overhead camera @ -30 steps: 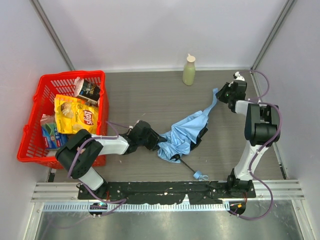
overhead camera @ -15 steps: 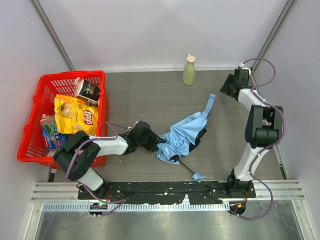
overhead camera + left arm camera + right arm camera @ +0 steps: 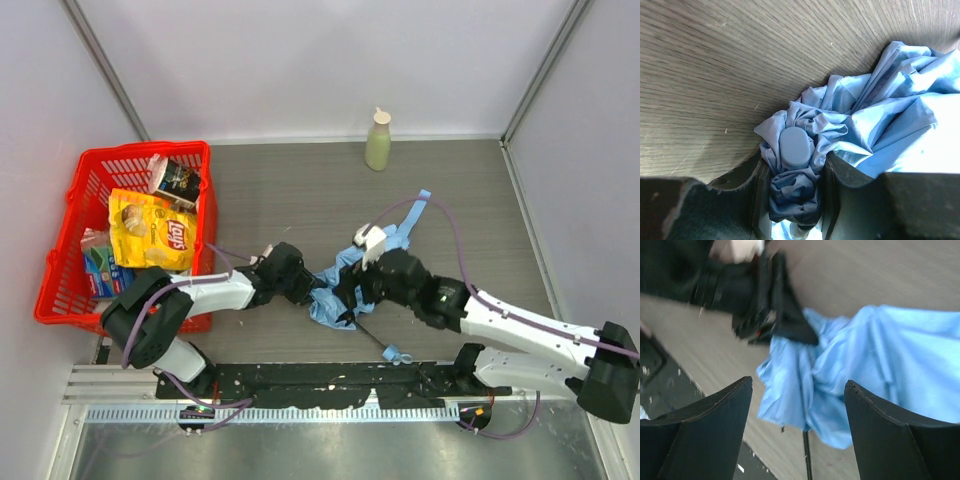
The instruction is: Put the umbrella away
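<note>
The left gripper (image 3: pixel 792 172) is clenching the umbrella's (image 3: pixel 326 305) left end; the right gripper (image 3: pixel 797 387), fingers spread wide, is hovering directly over its bunched fabric.

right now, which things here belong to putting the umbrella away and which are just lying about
Job in hand: umbrella; left tool, shut on its bunched fabric; right tool, open over it.

Lying about: red basket; chips bag inside it; pale green bottle.
</note>
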Tool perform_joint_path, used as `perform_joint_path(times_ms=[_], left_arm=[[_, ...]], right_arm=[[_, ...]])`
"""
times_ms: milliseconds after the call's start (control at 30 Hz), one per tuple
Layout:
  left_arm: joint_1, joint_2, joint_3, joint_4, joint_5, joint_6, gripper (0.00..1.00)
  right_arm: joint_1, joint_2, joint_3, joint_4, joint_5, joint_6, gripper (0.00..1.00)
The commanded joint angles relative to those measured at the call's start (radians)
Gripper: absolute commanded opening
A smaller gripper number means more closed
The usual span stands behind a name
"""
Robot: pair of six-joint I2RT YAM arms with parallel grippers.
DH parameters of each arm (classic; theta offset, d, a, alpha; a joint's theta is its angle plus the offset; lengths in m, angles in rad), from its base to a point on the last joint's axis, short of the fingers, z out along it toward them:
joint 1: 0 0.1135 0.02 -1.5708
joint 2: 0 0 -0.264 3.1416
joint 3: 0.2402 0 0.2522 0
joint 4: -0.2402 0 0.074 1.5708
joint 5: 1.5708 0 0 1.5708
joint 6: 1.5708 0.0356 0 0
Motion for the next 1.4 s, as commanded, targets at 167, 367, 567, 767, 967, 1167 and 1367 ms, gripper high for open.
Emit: perform_joint_path(times_ms=[167,367,567,767,967,1167,1367], left_arm=[[-0.01,0.016,0.044,-0.237,-0.117,0.014,0.0],[-0.01,0.015,0.053,-0.248,-0.123,-0.003,0.0],[-0.011,0.016,0.055,-0.248,-0.117,-0.029,0.0],[-0.011,0.003,0.07,-0.268,-0.13,-0.045,0.0],[-0.011,-0.017,0.05,-0.241,-0.16,-0.068,0.0],[-0.008,-0.011,0.049,-0.176,-0.167,-0.036,0.0],[0.018,-0.096,-0.026,0.003,-0.166,0.063,0.54]], right_arm=[[0.292,0.186,-0.086,0.268,0.239,-0.159,0.79],[0.358,0.347,-0.08,0.357,0.434,-0.219,0.77],[0.384,0.531,-0.054,0.355,0.617,-0.222,0.73],[0.388,0.622,-0.052,0.361,0.661,-0.182,0.52],[0.344,0.623,-0.159,0.507,0.471,-0.197,0.01],[0.22,0.556,-0.245,0.605,0.176,-0.177,0.01],[0.099,0.519,-0.279,0.645,-0.053,-0.121,0.01]])
